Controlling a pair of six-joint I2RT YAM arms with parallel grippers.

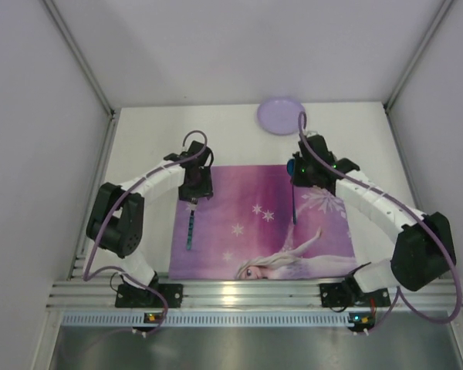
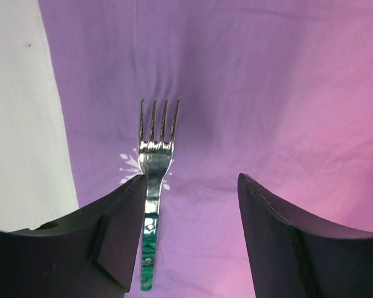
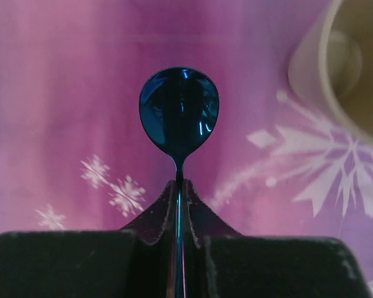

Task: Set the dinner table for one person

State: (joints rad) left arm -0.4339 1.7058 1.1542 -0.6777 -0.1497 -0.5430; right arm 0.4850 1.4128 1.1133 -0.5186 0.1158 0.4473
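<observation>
Fork down, spoon in hand, plate (image 1: pixel 280 116) not yet on the mat (image 1: pixel 247 223).
Top: your tabletop (image 1: pixel 143 139) carries the mat, with the plate beyond it. Left wrist: left fingers (image 2: pixel 112 236) apart, fork (image 2: pixel 154 161) lying just beside one. Right wrist: right fingers (image 3: pixel 158 220) clamp the spoon (image 3: pixel 179 112), cup (image 3: pixel 342 68) beyond them.

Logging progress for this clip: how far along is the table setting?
Done: fork lies on the placemat, left side, under the open left gripper. In hand: right gripper shut on the spoon, over the mat. Left: plate sits off the mat, far across the table.
</observation>
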